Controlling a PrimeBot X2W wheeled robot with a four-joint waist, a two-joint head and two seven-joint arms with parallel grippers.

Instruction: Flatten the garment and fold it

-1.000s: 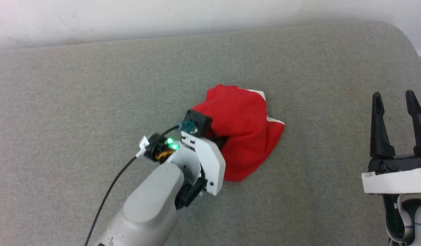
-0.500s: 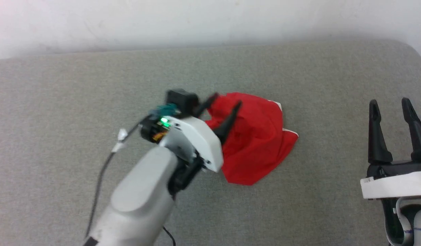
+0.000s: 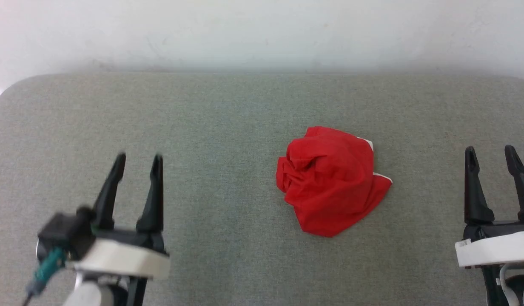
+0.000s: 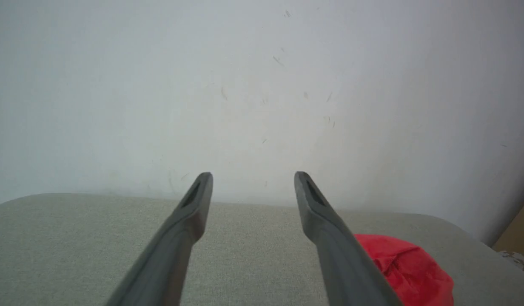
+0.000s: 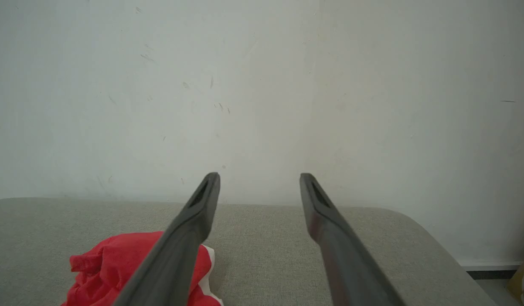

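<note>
Flanking the bunched garment (image 3: 330, 180) with jaws spread and empty, finding it lying inward of the left gripper (image 3: 138, 158) but nearer the right gripper (image 3: 490, 149)

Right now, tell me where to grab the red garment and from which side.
Probably the white-edged corner jutting on the red garment's right, approached by the right gripper from that side: it lies flat and free on the grey padded surface; the left part is bunched.
</note>
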